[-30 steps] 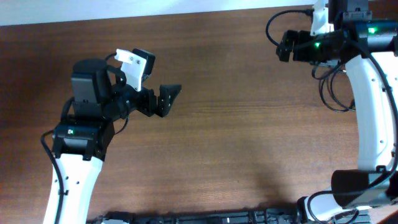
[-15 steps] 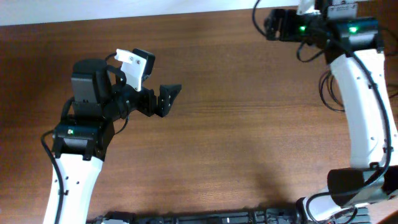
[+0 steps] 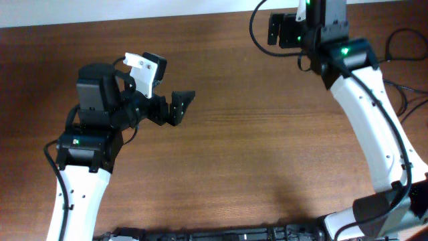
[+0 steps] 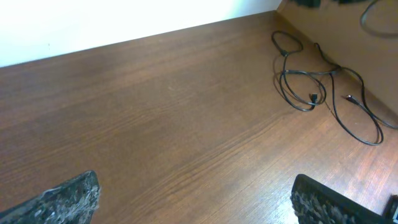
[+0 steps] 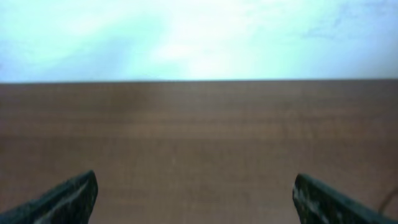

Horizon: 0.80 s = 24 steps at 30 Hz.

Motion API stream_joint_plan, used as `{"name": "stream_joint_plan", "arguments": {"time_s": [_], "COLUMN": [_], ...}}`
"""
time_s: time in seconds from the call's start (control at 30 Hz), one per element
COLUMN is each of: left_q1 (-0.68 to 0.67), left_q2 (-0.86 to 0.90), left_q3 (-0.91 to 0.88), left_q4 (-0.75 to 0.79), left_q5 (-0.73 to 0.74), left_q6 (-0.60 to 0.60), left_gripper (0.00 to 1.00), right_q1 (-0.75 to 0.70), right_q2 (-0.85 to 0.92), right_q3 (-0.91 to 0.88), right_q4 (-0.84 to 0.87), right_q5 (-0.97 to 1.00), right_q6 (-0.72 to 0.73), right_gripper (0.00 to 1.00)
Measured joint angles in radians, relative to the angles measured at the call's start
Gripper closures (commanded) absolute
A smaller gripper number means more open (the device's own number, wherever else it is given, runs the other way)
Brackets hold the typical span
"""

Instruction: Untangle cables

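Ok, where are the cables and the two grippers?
cables [image 4: 314, 98]: left wrist view, on the small plug among the loose loops.
left gripper [image 3: 182, 107]: overhead view, midway between its open jaws.
right gripper [image 5: 199, 202]: right wrist view, midway between its open jaws.

Two arms, two grippers: left gripper [image 3: 180, 107], right gripper [image 3: 279, 30] — one table [image 3: 254, 147] — cables [image 4: 314, 98] too tangled to count.
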Motion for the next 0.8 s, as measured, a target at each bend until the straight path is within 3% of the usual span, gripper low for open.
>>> {"name": "stream_joint_plan", "arguments": {"time_s": [0.23, 0.53, 0.8], "left_q1": [0.000, 0.000, 0.000], "left_q2": [0.000, 0.000, 0.000], "left_q3": [0.000, 0.000, 0.000], "left_q4": [0.000, 0.000, 0.000], "left_q5": [0.000, 0.000, 0.000], "left_q6": [0.000, 0.000, 0.000], "left_gripper": [0.01, 0.01, 0.01], "right_q1": [0.000, 0.000, 0.000], "right_q2": [-0.171, -0.338, -0.527], "right_q3": [-0.313, -0.590, -1.057], "right_q4": [0.257, 0.476, 1.069], "right_q5": [0.048, 0.130, 0.141], "right_q6": [0.000, 0.000, 0.000], "right_gripper": [0.01, 0.01, 0.01]}}
